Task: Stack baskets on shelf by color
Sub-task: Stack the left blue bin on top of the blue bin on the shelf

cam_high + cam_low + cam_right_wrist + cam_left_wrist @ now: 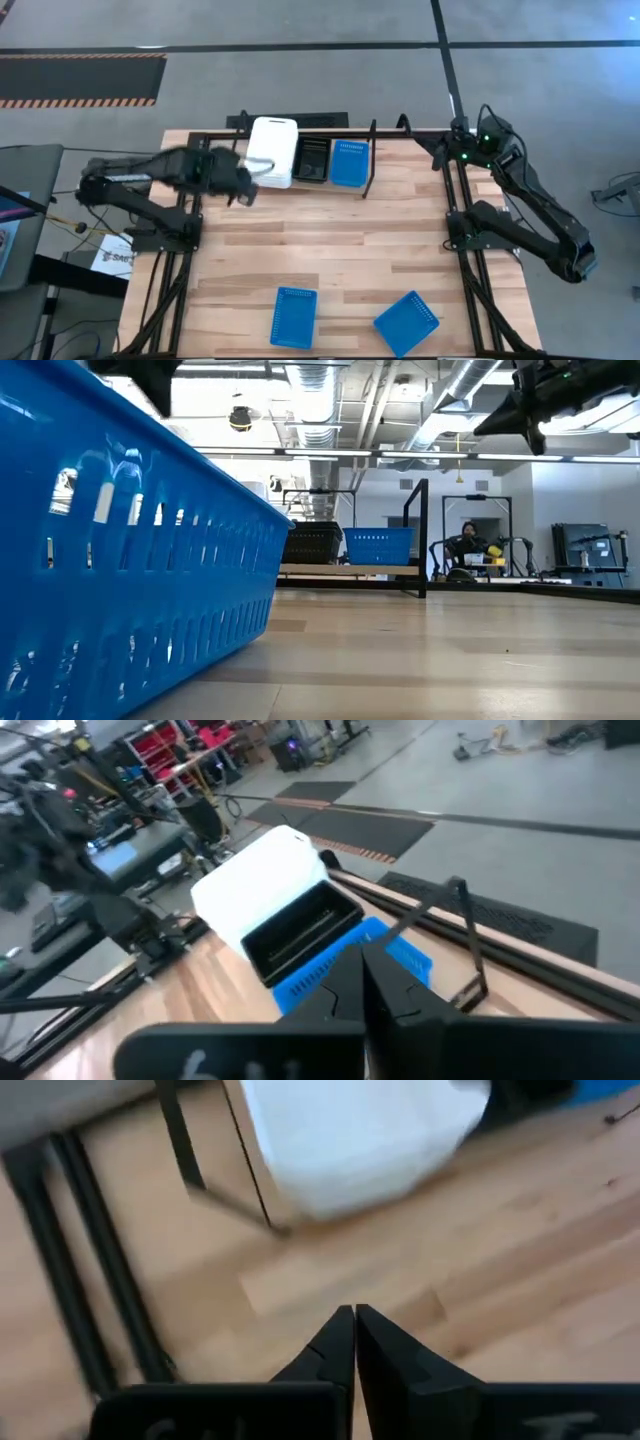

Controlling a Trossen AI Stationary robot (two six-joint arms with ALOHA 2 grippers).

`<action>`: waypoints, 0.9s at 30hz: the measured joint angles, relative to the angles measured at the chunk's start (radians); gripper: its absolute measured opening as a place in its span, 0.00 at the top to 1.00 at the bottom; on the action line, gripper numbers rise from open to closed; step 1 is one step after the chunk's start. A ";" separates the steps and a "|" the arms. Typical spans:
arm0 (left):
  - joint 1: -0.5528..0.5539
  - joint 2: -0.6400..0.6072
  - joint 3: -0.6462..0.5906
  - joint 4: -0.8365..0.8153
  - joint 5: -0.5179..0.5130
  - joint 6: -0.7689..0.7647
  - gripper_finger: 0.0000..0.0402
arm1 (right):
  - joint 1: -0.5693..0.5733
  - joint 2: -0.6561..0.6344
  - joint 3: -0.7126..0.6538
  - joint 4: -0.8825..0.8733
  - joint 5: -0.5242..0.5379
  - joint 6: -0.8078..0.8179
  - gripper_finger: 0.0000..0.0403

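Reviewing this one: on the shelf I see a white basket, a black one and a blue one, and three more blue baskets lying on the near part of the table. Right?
Not quite: only two blue baskets lie on the near part of the table, as the high view shows. The rest holds: the shelf carries a white basket, a black one and a blue one.

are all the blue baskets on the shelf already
No, only one blue basket sits on the shelf; two more blue baskets lie at the table's near edge.

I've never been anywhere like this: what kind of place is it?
Probably a robotics lab or workshop in an industrial hall: bare ceiling ducts, striped hazard marking on a concrete floor, and a wooden table with robot arms mounted either side.
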 joint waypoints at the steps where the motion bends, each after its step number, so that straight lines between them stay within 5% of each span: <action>1: -0.029 -0.006 -0.043 0.016 0.014 -0.069 1.00 | 0.000 -0.001 0.000 0.013 -0.009 0.000 0.98; 11: -0.261 0.080 -0.238 0.213 0.215 -0.363 1.00 | 0.001 -0.001 0.000 0.122 -0.128 0.146 0.95; 27: -0.476 0.212 -0.237 0.395 0.209 -0.505 0.98 | 0.152 0.045 0.000 0.284 -0.124 0.201 0.93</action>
